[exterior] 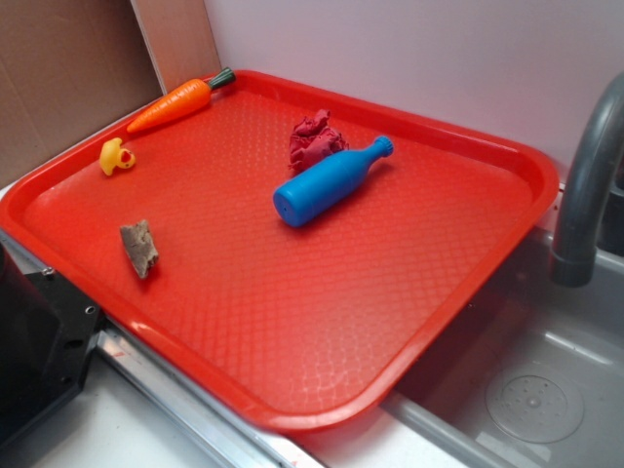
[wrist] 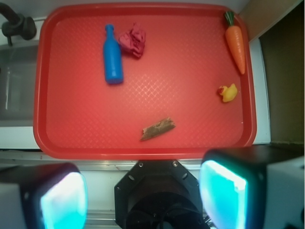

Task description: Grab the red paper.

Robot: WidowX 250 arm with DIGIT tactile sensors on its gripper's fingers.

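Here the hand [wrist: 143,198] gapes wide off the tray's [wrist: 143,151] edge, red paper [wrist: 133,40] touching the bottle [wrist: 112,55].

A toy kitchen setup: a grey sink [exterior: 546,390] with a faucet [exterior: 585,185] at right, beside a red tray [exterior: 292,292].

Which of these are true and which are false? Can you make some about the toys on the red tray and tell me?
1. The red paper lies right beside the blue bottle. True.
2. The blue bottle stands upright. False: it lies on its side on the tray.
3. The gripper is holding the red paper. False: its fingers are open and empty, off the tray's near edge.
4. The carrot lies near a corner of the tray. True.
5. The yellow duck sits in the sink. False: it sits on the tray, near the carrot.
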